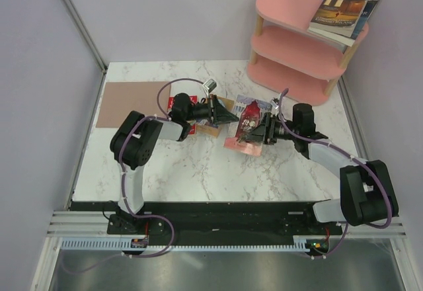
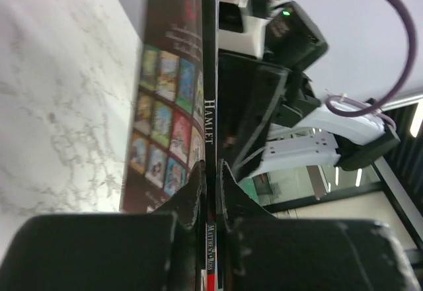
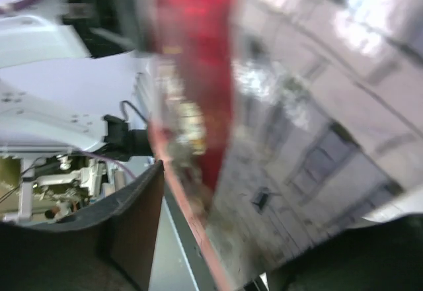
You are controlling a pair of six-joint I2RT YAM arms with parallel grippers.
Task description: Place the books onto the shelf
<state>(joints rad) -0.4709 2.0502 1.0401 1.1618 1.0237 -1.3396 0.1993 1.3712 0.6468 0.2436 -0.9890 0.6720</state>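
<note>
The left fingers [image 2: 192, 198] clamp the Hamlet book [image 2: 173, 106] by its spine; it juts ahead between the parted right fingers [image 3: 125, 225]. Held by one thin edge, it may twist or slip before reaching the shelf [image 1: 284, 6].

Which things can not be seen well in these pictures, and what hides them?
Right wrist view: title of the red book, blurred; also whether the right gripper holds it.
Left wrist view: other cover of the Hamlet book, turned away; the left gripper covers part of the facing cover.
Top view: lower book on the shelf, covered by the dark book.
</note>
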